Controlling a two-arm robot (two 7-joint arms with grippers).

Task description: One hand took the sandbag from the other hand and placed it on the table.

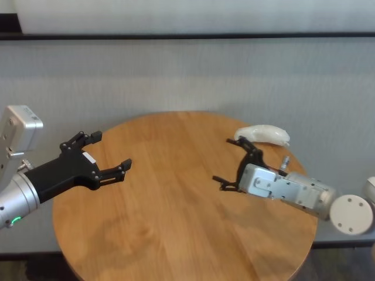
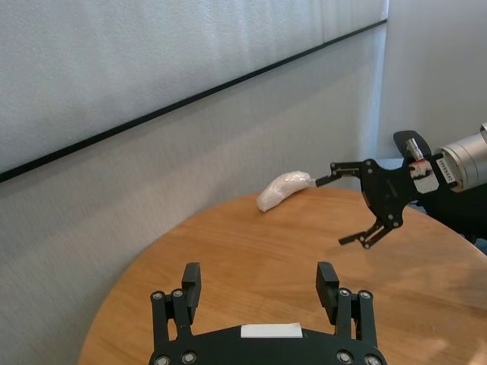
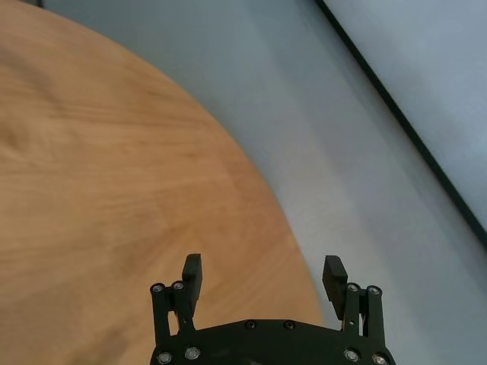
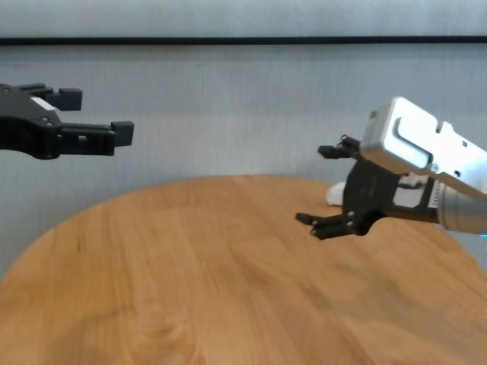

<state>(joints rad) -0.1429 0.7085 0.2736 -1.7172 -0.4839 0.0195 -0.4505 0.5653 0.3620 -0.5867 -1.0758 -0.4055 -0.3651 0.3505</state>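
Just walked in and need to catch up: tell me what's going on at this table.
Nothing is being held right now. The white sandbag lies on the round wooden table, at its far right edge. The right gripper hangs open over the table just in front of the sandbag, not touching it. The left gripper is also open and empty, above the table's left side.

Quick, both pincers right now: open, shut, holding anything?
Left pincer: open, empty, held above the table's left side.
Right pincer: open, empty, near the sandbag, which lies on the table's far right edge.
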